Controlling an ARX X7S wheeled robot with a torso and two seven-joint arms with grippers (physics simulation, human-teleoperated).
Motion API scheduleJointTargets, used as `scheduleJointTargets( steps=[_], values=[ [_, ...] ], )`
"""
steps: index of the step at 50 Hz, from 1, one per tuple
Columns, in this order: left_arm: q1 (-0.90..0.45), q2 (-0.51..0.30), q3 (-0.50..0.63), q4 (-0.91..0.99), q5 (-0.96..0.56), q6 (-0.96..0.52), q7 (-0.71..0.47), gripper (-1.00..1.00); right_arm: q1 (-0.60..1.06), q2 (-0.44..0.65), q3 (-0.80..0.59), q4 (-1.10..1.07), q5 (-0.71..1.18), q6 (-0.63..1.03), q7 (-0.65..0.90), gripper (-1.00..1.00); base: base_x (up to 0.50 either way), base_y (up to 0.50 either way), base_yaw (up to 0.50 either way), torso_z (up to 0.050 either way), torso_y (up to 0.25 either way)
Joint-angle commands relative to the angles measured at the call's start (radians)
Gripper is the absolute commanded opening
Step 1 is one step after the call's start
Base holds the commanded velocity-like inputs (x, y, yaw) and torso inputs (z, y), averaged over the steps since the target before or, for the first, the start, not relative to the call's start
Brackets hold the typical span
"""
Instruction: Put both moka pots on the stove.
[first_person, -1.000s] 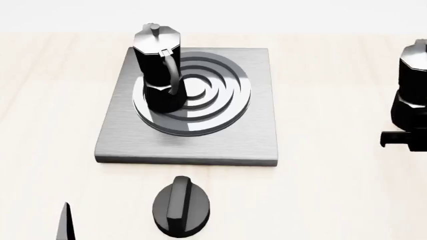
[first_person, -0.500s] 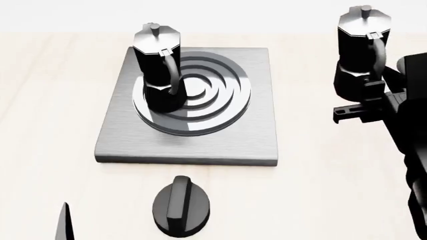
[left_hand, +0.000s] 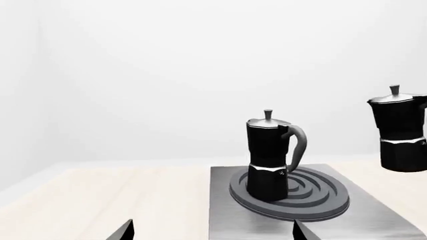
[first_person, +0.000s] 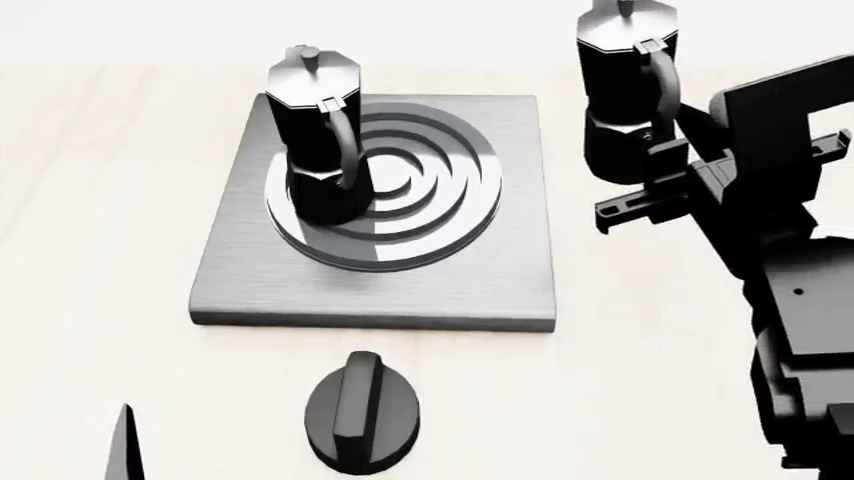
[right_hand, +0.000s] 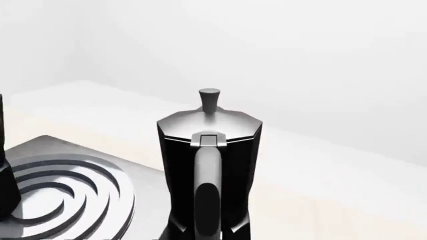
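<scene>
Left wrist view: one moka pot upright on the stove, seated on the raised ring burner, handle turned toward the second moka pot. That second pot in the air, clear of the plate, beyond the stove's edge. Half of the task judged done: one pot placed, one not yet set down. Only two dark fingertip points of the left gripper showing, set wide apart, nothing between them.

Head view: placed pot on the ring burner, toward the stove's far left corner. Carried pot raised beside the stove's far right corner, above the bench, not touching plate or bench as far as can be told. Right gripper at the pot's handle side, seemingly clamped there, though the fingers are largely hidden by the pot and the arm. Low round knob on the bench just off the stove's near edge. Lids shut on both pots; contents not visible.

Right wrist view: carried pot filling the middle, handle facing the camera, lid down, knob up. Stove and its rings below and to the side. Gripper fingertips just showing at the bottom edge here, at the handle. Left to do, by judgement: bring the pot over the plate and set it down beside the first.
</scene>
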Motion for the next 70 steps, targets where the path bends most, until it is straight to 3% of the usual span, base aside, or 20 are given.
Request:
scheduleJointTargets(
  steps=[1,19,39,47,59,70],
  values=[
    [-0.001,-0.004,-0.004,0.001,-0.006,0.001,-0.003,1.0,0.008,-0.094,0.101,0.085,-0.026,-0.054,-0.055,-1.0,0.0,0.0,0.0,0.0,0.0],
    [-0.002,-0.006,-0.004,-0.007,-0.008,0.011,-0.005,1.0,-0.049,-0.184,0.331,0.087,-0.182,-0.096,-0.051,-1.0,0.0,0.0,0.0,0.0,0.001],
    [0.0,-0.012,-0.01,-0.006,-0.022,0.017,-0.008,1.0,-0.105,-0.326,0.976,0.087,-0.815,-0.051,-0.071,-1.0,0.0,0.0,0.0,0.0,0.001],
    [-0.003,-0.014,-0.012,-0.007,-0.027,0.014,-0.01,1.0,-0.122,-0.362,1.169,0.087,-1.0,-0.059,-0.085,-1.0,0.0,0.0,0.0,0.0,0.001],
    [0.001,-0.017,-0.012,-0.001,-0.028,0.016,-0.013,1.0,-0.135,-0.405,1.292,0.087,-1.133,-0.031,-0.085,-1.0,0.0,0.0,0.0,0.0,0.002],
    [0.0,-0.02,-0.013,0.005,-0.031,0.012,-0.017,1.0,-0.148,-0.424,1.283,0.087,-1.151,-0.016,-0.074,-1.0,0.0,0.0,0.0,0.001,0.001]
  ],
)
